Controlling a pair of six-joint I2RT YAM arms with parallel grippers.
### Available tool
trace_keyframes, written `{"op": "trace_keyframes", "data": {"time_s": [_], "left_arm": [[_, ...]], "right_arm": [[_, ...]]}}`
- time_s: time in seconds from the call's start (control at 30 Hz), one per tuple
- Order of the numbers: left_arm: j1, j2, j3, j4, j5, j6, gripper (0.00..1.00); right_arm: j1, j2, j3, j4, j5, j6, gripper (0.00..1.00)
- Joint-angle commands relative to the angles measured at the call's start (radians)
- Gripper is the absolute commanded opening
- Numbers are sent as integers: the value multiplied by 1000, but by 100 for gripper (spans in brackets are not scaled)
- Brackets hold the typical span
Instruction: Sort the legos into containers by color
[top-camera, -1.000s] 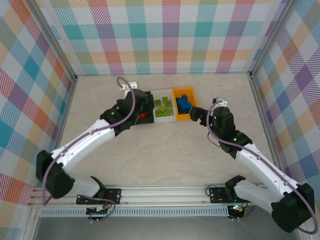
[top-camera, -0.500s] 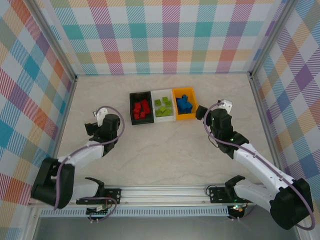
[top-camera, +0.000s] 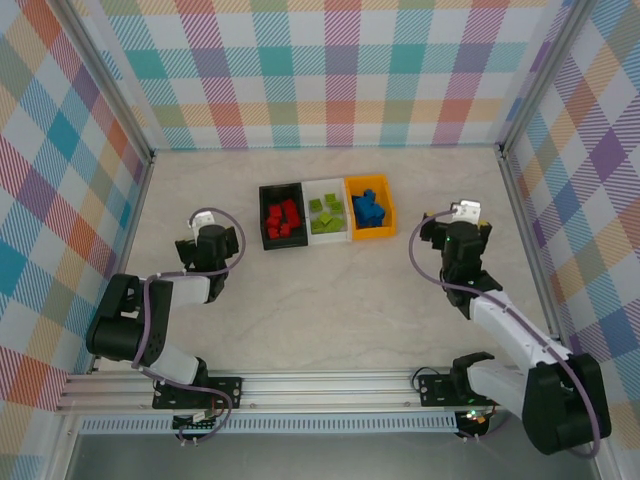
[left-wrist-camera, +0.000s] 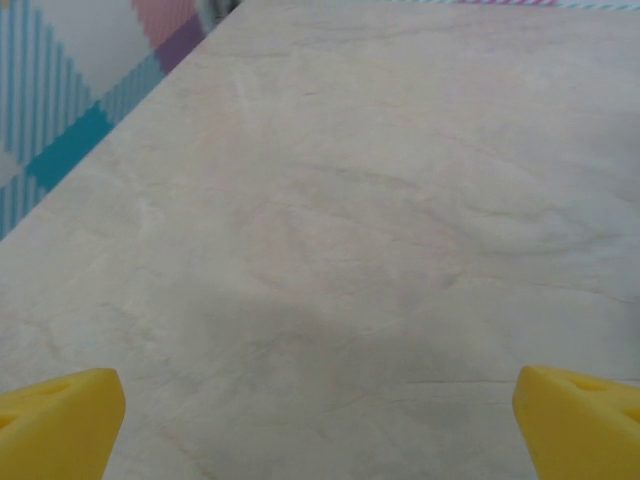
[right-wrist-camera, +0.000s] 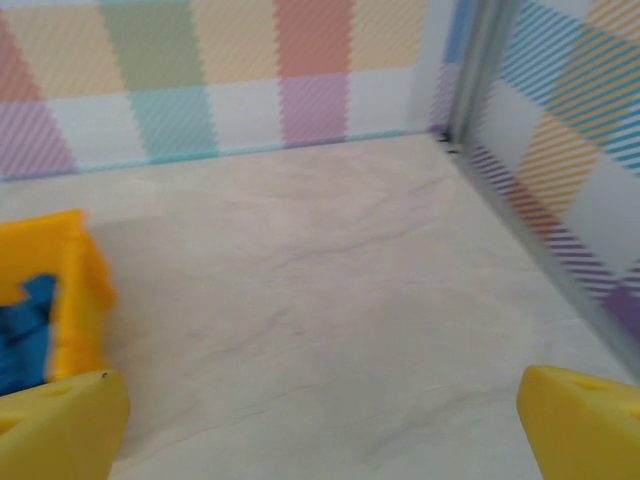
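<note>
This is looking like a robot lab cell: checked panels (top-camera: 330, 70) and aluminium rails (top-camera: 330, 385) are enclosing a pale bench (top-camera: 330, 300).

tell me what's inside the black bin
Red legos, heaped loosely inside the black bin. No green or blue ones show among them. The pile covers most of the bin floor, so any bricks lying beneath cannot be seen or counted.

Bench (top-camera: 330, 290): pale marbled top, smooth, low sheen. Black container (top-camera: 263, 215), white container (top-camera: 328, 238) and orange-yellow container (top-camera: 390, 208): moulded plastic, slight gloss. Legos (top-camera: 283, 220): hard, shiny plastic. Left gripper (left-wrist-camera: 320, 430) and right gripper (right-wrist-camera: 320, 430): yellow plastic, matt. Rail (top-camera: 330, 385) on the bench's near edge: bare satin aluminium extrusion. Checked walls (top-camera: 330, 70): cloth or print, can't tell.
</note>
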Motion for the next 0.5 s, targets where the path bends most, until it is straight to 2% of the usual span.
{"op": "trace_keyframes", "data": {"time_s": [0.0,0.07,0.1,0.17,0.2,0.27,0.3,0.47], "left_arm": [[21,-3,-41,116,126,37,100],[27,17,-125,260,205,54,100],[27,79,-190,492,202,79,100],[33,14,-143,279,180,35,100],[38,57,-135,348,180,45,100],[45,34,-88,210,189,28,100],[49,48,-103,268,192,29,100],[51,39,-99,247,190,28,100]], "right_arm": [[-44,56,-54,132,-53,-124,100],[-75,111,-110,263,-146,-115,100],[-90,152,-129,320,-168,-101,100],[-118,231,-134,381,-219,-82,100],[-126,266,-137,409,-233,-77,100],[-144,317,-157,512,-281,-66,100],[-160,342,-155,539,-320,-57,100],[-173,498,-147,678,-380,-75,100]]}}
